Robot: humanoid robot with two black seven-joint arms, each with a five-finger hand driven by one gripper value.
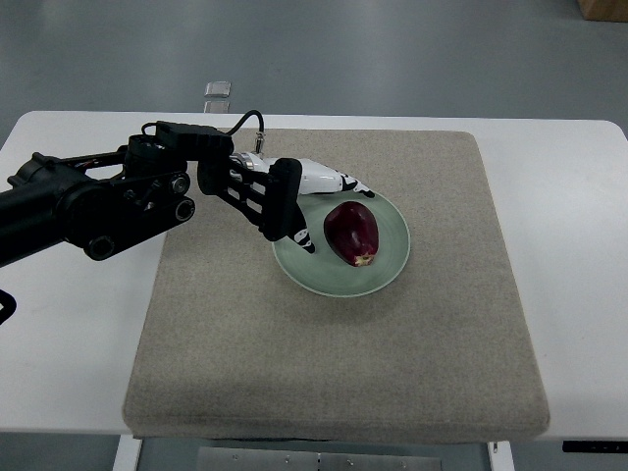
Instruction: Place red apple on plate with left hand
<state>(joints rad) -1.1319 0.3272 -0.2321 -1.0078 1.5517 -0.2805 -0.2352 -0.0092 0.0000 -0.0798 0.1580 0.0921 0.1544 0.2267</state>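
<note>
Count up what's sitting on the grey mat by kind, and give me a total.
Red apple: 1
Green plate: 1
Total: 2
The apple lies on the plate; the left hand is spread open beside it.

White table carries a beige mat.

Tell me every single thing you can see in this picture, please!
red apple: one, dark red, lying on the plate.
plate: one, pale green, on the mat, near its middle.
mat: one, grey-beige, square, covering most of the table.
table: one, white, under the mat.
clear small object: one, see-through, at the table's far edge; cannot tell what it is.
brown box: one, top right corner, on the floor.
left hand: one, black and white, fingers open, beside the apple over the plate's left rim.
</note>
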